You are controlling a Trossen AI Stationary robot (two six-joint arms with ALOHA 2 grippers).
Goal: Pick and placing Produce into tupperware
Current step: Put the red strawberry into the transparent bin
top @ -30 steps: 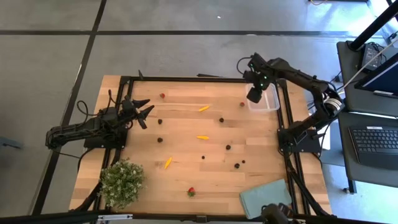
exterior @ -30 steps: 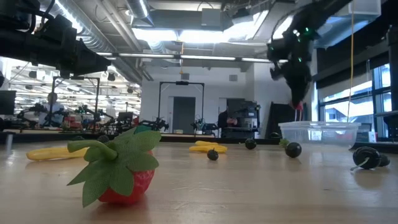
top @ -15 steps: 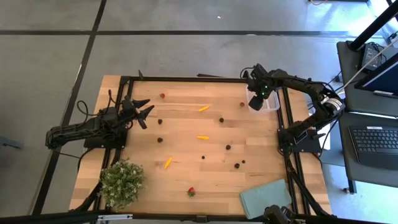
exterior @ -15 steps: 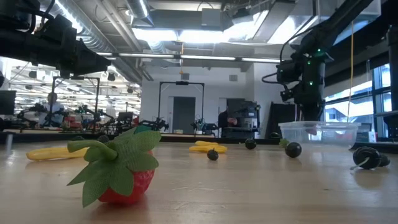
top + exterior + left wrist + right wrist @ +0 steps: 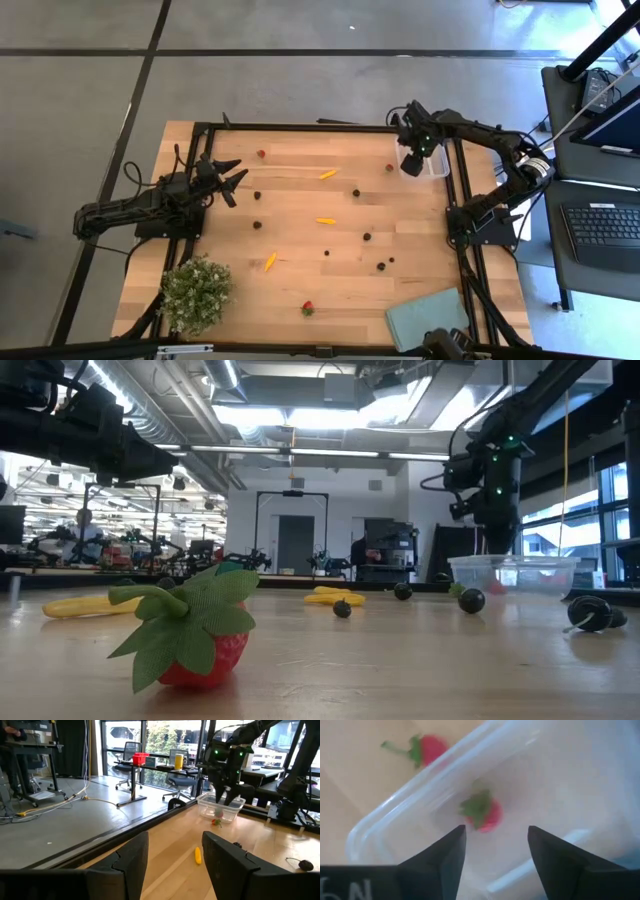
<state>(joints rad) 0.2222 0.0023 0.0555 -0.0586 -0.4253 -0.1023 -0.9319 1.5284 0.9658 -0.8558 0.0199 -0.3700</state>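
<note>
The right gripper (image 5: 492,851) hung open over the small clear plastic tupperware (image 5: 560,780) at the desk's far right corner. A small red strawberry (image 5: 484,813) lay inside. The left gripper (image 5: 228,176), open, waited near the left edge.

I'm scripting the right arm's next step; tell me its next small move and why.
Probably lift the right pincer straight up out of the tupperware. It stands open, and a strawberry already lies inside below it. Another strawberry waits on the table just outside the wall.
</note>
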